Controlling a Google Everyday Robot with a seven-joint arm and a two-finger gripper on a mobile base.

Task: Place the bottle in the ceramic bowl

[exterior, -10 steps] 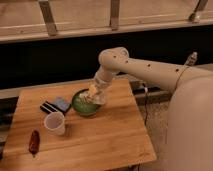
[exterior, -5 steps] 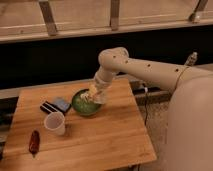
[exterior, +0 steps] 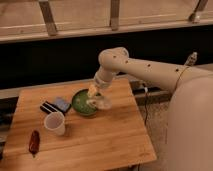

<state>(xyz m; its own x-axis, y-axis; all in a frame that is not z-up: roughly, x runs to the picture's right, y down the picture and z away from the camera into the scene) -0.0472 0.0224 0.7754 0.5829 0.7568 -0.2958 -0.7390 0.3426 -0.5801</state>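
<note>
- Robot body [exterior: 192, 120]: cream shell fills the right side of the view. The arm [exterior: 145, 67] reaches leftward from it, bends at the elbow and drops toward the table.
- Wooden table [exterior: 100, 140]: light butcher-block top, seen from above at an angle.
- Ceramic bowl [exterior: 80, 102]: round, green, glossy. Sits at the back centre of the table, just right of the dark items.
- White cup [exterior: 55, 122]: upright, in front of and left of the bowl, apart from it.
- Gripper [exterior: 97, 101]: hangs over the right edge of the bowl. Cannot tell how it is set, nor whether it grips anything.
- Bottle [exterior: 92, 90]: pale cream shape at the gripper, over the bowl's right rim. Cannot tell if it rests in the bowl.
- Blue-grey flat item [exterior: 62, 104] and dark flat item [exterior: 48, 107]: side by side, left of the bowl.
- Reddish-brown object [exterior: 34, 141]: lies near the front left corner.
</note>
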